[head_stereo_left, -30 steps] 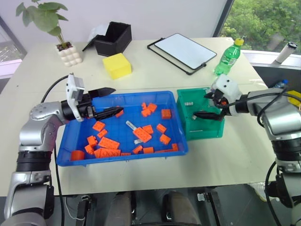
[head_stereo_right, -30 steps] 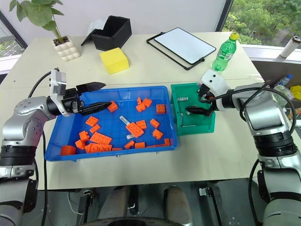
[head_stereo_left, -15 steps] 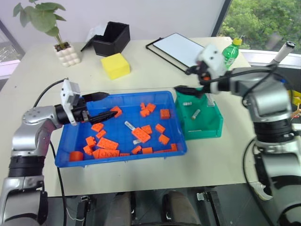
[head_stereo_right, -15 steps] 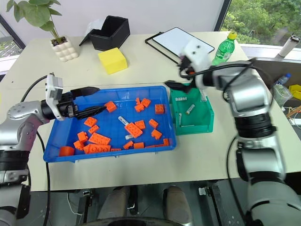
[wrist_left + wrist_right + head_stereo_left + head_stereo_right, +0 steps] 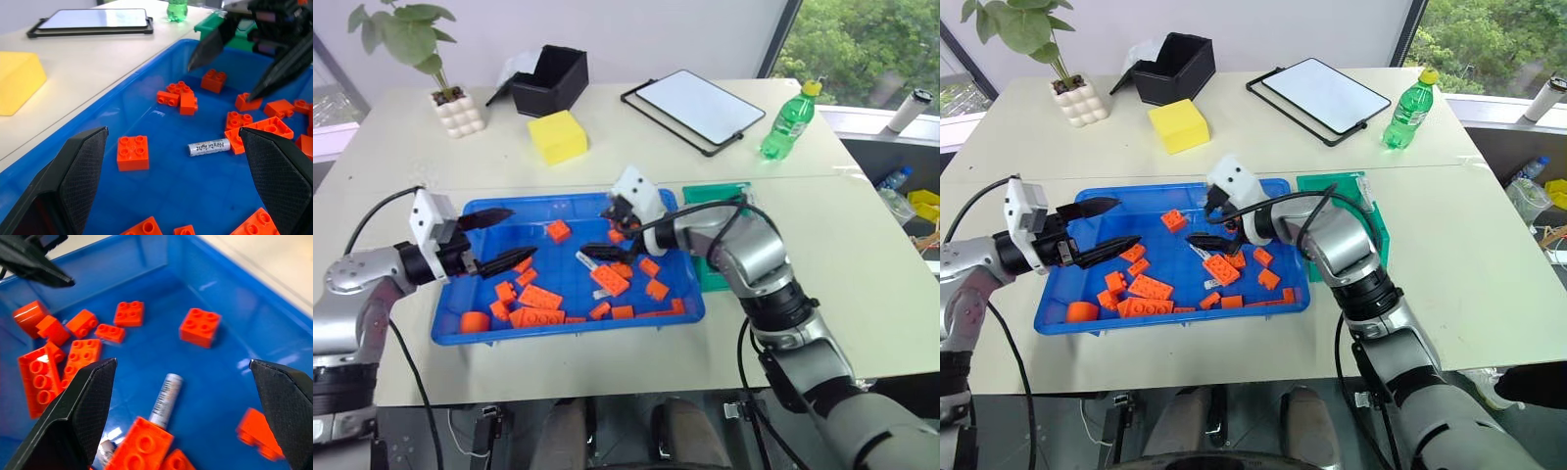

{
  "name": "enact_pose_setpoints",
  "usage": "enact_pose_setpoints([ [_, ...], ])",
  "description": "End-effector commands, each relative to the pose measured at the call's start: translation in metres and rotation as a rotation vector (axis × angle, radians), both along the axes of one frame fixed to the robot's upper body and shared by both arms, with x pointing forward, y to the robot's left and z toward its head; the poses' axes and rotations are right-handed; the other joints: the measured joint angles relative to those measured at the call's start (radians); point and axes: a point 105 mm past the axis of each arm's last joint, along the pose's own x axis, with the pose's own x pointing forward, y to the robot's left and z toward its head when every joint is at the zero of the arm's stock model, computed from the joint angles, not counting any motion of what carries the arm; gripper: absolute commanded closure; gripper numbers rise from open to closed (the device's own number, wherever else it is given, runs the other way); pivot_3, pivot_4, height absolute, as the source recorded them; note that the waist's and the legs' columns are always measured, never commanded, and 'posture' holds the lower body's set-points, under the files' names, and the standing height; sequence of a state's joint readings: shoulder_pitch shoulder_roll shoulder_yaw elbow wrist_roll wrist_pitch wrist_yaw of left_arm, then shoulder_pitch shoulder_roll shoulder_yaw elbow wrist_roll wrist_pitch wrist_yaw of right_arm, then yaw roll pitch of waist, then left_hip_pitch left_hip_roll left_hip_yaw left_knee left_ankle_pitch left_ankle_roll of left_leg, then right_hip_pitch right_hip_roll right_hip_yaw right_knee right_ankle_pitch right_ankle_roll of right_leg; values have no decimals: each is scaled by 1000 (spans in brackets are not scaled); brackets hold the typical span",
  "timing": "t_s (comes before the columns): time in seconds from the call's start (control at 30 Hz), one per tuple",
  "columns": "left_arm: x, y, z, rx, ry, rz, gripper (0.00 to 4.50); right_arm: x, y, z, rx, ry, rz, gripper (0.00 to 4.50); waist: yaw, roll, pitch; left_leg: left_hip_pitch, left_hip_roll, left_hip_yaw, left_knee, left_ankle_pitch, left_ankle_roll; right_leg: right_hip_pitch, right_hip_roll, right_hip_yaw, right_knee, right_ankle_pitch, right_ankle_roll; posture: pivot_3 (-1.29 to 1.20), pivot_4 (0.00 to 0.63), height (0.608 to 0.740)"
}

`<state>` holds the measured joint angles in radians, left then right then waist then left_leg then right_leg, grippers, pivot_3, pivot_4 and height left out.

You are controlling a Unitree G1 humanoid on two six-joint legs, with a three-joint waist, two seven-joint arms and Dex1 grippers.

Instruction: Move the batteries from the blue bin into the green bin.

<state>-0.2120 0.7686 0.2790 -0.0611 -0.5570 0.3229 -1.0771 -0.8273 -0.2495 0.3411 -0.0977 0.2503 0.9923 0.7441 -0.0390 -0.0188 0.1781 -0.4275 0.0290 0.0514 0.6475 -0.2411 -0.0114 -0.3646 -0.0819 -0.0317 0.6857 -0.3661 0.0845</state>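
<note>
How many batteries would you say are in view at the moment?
2, both in the blue bin: one battery lies bare near the middle, another pokes out from under an orange brick. The green bin is largely hidden and may hold more.

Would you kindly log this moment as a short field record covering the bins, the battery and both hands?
blue bin: holds orange bricks and a battery
battery: lying flat, one end against an orange brick
green bin: to the robot's right of the blue bin, partly hidden by the right arm
right hand: open, above the battery
left hand: open, empty, over the blue bin's left end
</note>
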Motion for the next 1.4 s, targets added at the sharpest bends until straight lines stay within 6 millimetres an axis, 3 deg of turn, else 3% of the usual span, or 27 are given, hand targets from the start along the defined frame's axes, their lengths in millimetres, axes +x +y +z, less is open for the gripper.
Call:
enact_pose_setpoints([
  [0.03,-5,1,12,-8,-56,21,0,-13,18,1,6,-17,80,44,-2,0,0,0,0,0,0,0,0,0,0,0,0,0,0,0,150,740],
  [0.33,-14,1,7,29,-55,33,0,-13,25,-18,-57,-5,103,44,-3,0,0,0,0,0,0,0,0,0,0,0,0,0,0,0,150,740],
  [0.8,-17,-4,9,10,-74,47,0,16,25,-40,-139,-44,56,44,-5,0,0,0,0,0,0,0,0,-1,0,0,0,0,0,0,150,740],
  [0.93,-16,-3,11,4,-83,56,0,19,27,-44,-158,-56,66,1354,-5,0,0,0,0,0,-1,0,0,-1,0,0,0,0,0,0,150,740],
  [1.1,-16,-1,15,-7,-96,66,0,16,29,-47,-174,-64,94,4049,-5,0,0,0,0,0,0,0,0,-1,0,0,0,0,0,0,150,740],
  [1.13,-15,-1,15,-7,-97,67,0,16,29,-47,-175,-65,97,4416,-5,0,0,0,0,0,-1,0,0,-1,0,0,0,0,0,0,150,740],
  [1.27,-15,-1,16,-8,-100,69,0,17,30,-41,-180,-95,98,4448,-5,0,0,0,0,0,-1,0,0,-1,0,0,0,0,0,0,150,740],
  [1.4,-14,-3,14,-23,-90,48,0,24,26,7,-117,-188,84,4448,-5,0,0,0,0,0,-1,0,0,-1,0,0,0,0,0,0,150,740],
])
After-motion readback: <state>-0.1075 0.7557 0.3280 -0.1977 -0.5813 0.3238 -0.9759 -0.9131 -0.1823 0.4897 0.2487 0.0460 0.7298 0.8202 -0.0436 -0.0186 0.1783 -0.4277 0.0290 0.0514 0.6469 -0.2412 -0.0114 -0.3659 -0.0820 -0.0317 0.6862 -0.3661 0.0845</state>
